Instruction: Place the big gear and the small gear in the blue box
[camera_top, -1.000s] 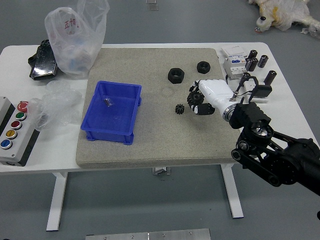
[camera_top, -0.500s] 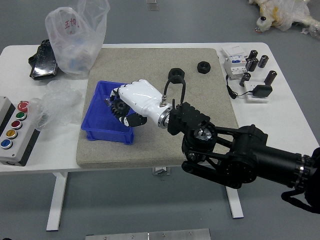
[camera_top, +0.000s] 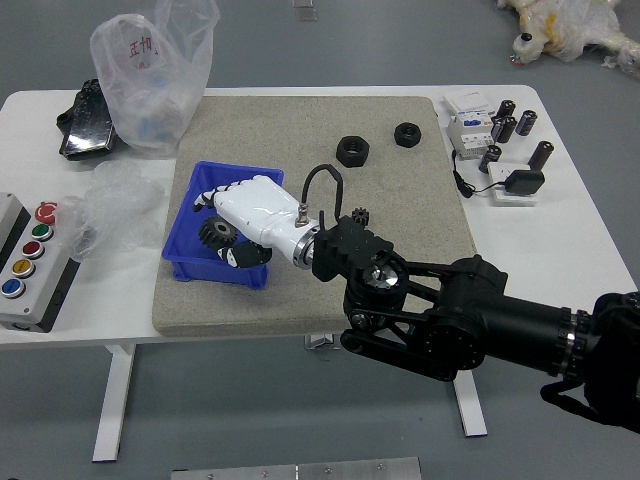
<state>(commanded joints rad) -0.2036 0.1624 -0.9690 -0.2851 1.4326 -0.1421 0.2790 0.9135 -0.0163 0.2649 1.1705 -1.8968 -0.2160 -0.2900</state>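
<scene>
Beige mat (camera_top: 260, 125) below, the robot hand (camera_top: 252, 208) lets go of the big gear (camera_top: 217, 233) over the blue box (camera_top: 205, 271).

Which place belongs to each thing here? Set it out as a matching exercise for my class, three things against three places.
Things:
1. big gear
2. small gear
3. red button

Places:
A. on the mat
B. on the control panel
C. under the robot's open right hand, at the blue box

Pairs: 1-C, 2-A, 3-B
</scene>
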